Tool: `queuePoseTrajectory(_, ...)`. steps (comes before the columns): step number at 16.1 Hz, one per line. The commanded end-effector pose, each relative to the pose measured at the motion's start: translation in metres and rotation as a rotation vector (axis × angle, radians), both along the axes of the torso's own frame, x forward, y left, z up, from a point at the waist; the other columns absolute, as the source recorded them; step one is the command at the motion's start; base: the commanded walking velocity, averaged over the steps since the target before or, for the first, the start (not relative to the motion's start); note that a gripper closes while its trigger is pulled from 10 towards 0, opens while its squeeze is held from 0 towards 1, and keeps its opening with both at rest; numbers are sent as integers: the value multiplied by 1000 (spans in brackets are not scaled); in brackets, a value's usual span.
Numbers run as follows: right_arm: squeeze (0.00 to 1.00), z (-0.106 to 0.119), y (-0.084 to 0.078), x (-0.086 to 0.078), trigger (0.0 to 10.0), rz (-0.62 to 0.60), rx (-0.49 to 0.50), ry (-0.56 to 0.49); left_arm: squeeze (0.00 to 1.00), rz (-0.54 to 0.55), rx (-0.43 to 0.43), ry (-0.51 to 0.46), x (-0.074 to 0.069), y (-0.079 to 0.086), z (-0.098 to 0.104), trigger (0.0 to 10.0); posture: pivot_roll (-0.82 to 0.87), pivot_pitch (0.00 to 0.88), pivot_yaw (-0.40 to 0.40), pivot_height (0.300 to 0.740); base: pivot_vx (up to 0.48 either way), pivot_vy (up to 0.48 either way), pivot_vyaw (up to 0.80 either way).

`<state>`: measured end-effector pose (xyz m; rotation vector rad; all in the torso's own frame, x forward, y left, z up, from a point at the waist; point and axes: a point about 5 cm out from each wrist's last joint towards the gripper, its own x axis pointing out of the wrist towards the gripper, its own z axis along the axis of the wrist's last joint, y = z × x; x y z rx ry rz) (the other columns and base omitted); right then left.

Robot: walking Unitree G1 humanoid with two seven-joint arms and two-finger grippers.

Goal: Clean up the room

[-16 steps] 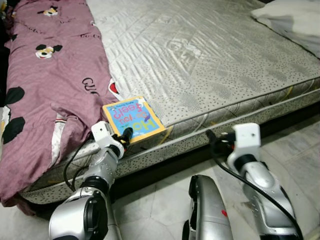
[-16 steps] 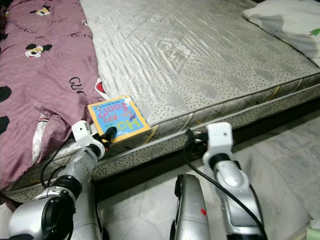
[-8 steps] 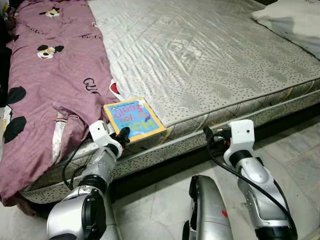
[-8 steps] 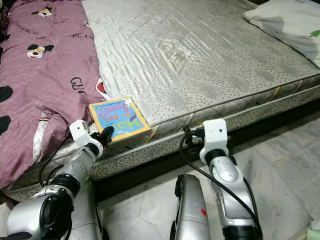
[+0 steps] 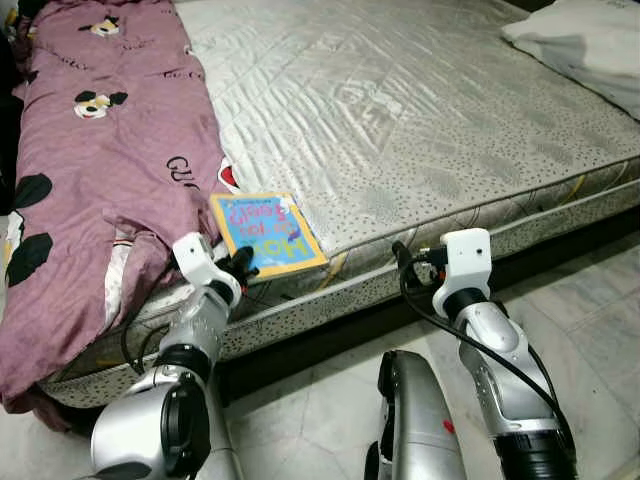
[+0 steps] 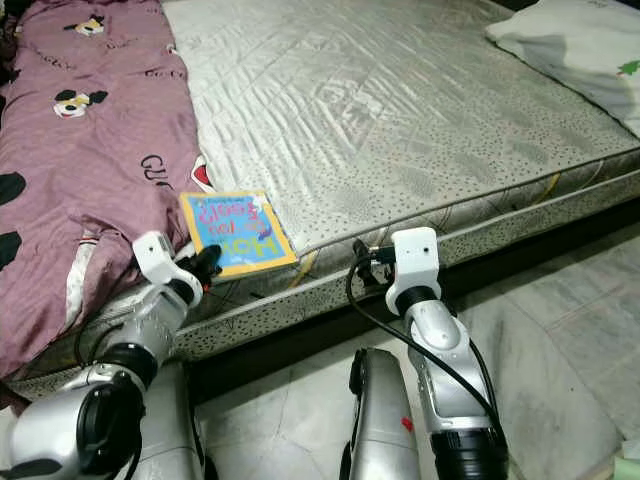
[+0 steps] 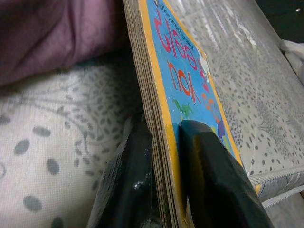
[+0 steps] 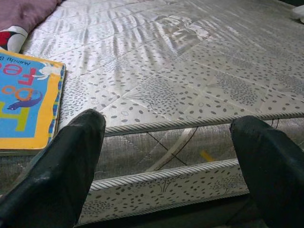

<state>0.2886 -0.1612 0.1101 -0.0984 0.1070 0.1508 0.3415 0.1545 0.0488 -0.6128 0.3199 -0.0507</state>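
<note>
Left gripper (image 5: 241, 263) pinching the book (image 5: 265, 233) by its edge on the mattress (image 5: 420, 120). Right gripper (image 8: 166, 166) spread wide, holding nothing. Might slip and drop, with so small a grip

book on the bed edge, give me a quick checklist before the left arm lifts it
1. Left gripper shut on the book: ok, one finger on the cover, one under the pages.
2. Grip depth: not ok, the fingers hold only the book's near edge, so it may tilt when lifted.
3. Book free of the purple blanket: ok, the blanket lies beside it, not over it.
4. Right gripper out of the way: ok, open, off to the side at the mattress edge.
5. Place to put the book: cannot tell.
</note>
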Motion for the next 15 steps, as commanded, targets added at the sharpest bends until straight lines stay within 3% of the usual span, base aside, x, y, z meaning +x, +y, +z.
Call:
queuePoseTrajectory(1,0,0,2,2,10000,6,0,-3,0,18,42,5,-1,9,-1,0,-72,0,-7,499,0,0,0)
queuePoseTrajectory(9,0,-10,31,11,10000,29,75,-13,0,21,260,-215,0,24,24,0,38,0,30,499,0,0,0)
queuePoseTrajectory(12,0,-13,40,13,10000,20,106,-15,0,-30,444,-362,-14,30,45,0,63,0,53,499,0,0,0)
queuePoseTrajectory(14,0,-8,46,14,10000,33,208,-48,0,-114,584,-450,-42,24,56,0,86,0,63,499,0,0,0)
queuePoseTrajectory(15,0,-7,47,14,10000,35,220,-59,0,-125,597,-458,-46,22,57,0,86,0,63,499,0,0,0)
